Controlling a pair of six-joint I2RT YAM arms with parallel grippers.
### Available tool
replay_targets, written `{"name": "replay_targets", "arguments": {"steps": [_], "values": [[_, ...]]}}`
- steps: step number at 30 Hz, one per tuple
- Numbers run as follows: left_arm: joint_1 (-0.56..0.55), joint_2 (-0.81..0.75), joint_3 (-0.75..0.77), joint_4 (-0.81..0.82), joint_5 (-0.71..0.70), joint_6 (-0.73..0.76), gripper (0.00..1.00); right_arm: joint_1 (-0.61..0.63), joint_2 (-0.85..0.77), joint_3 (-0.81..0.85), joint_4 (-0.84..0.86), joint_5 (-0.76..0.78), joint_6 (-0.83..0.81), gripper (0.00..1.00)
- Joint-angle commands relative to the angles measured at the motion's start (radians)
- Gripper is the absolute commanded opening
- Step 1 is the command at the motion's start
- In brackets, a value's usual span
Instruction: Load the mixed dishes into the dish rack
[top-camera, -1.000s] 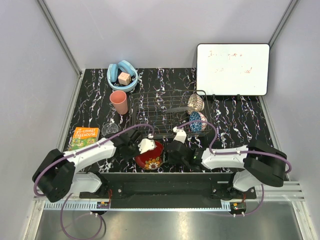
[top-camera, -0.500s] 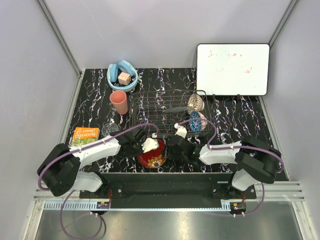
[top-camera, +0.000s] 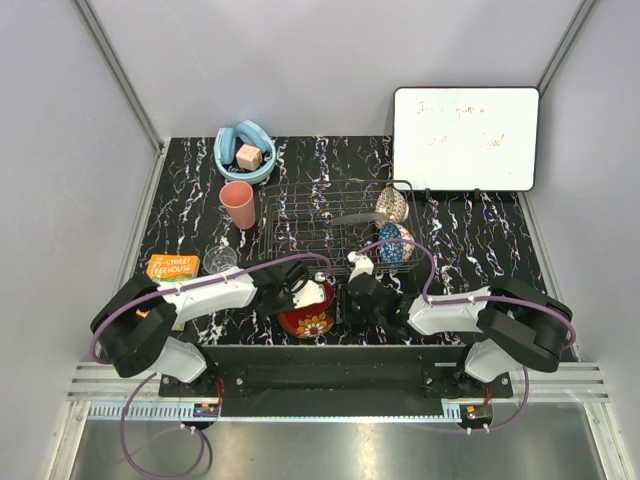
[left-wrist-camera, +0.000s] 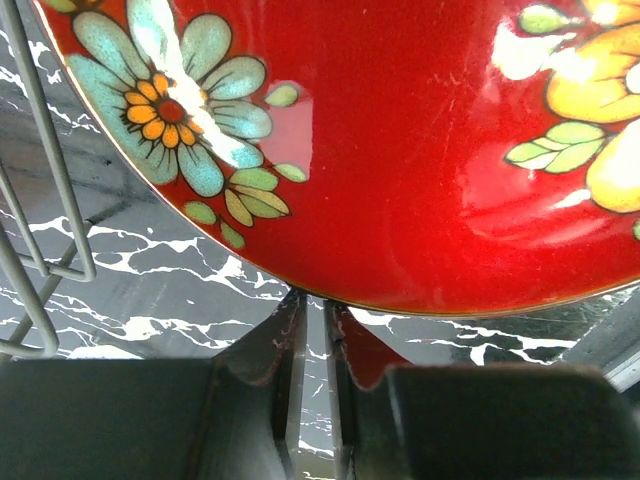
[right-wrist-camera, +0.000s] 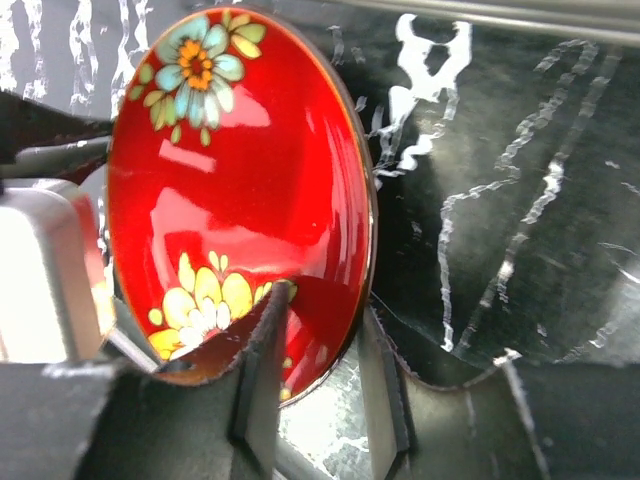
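Observation:
The red floral bowl (top-camera: 308, 312) is tilted on edge just in front of the silver wire dish rack (top-camera: 300, 215), between both grippers. My right gripper (top-camera: 352, 296) straddles its rim (right-wrist-camera: 322, 300), one finger inside and one outside, shut on it. My left gripper (top-camera: 298, 297) is shut, a thin slit between its fingers, its tips (left-wrist-camera: 312, 300) at the edge of the bowl (left-wrist-camera: 400, 150). A blue patterned bowl (top-camera: 395, 243) and a pale speckled bowl (top-camera: 392, 204) stand in the rack's right end. The pink cup (top-camera: 238, 204) and clear tumbler (top-camera: 222, 258) stand left of the rack.
A white whiteboard (top-camera: 465, 138) leans at the back right. A light-blue headphone ring with a wooden block (top-camera: 245, 150) lies at the back left. An orange book (top-camera: 170, 267) lies at the left. Rack wires (left-wrist-camera: 40, 230) are close to the left gripper.
The left gripper and the red bowl have moved a little to the right. The left arm has stretched further right.

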Motion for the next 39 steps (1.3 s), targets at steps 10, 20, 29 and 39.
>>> {"name": "replay_targets", "arguments": {"steps": [10, 20, 29, 39], "values": [[-0.043, 0.052, 0.042, 0.2, 0.2, -0.01, 0.15, 0.026, 0.011, 0.057, 0.373, -0.294, -0.068, 0.16], [-0.035, -0.058, 0.102, 0.065, 0.153, -0.033, 0.5, 0.028, -0.034, 0.051, 0.298, -0.247, -0.071, 0.0], [0.144, -0.331, 0.385, -0.211, 0.138, -0.082, 0.99, 0.029, -0.133, 0.069, 0.109, -0.201, -0.13, 0.0], [0.399, -0.575, 0.571, -0.392, 0.164, -0.073, 0.99, 0.028, -0.339, 0.416, -0.474, -0.023, -0.488, 0.0]]}}
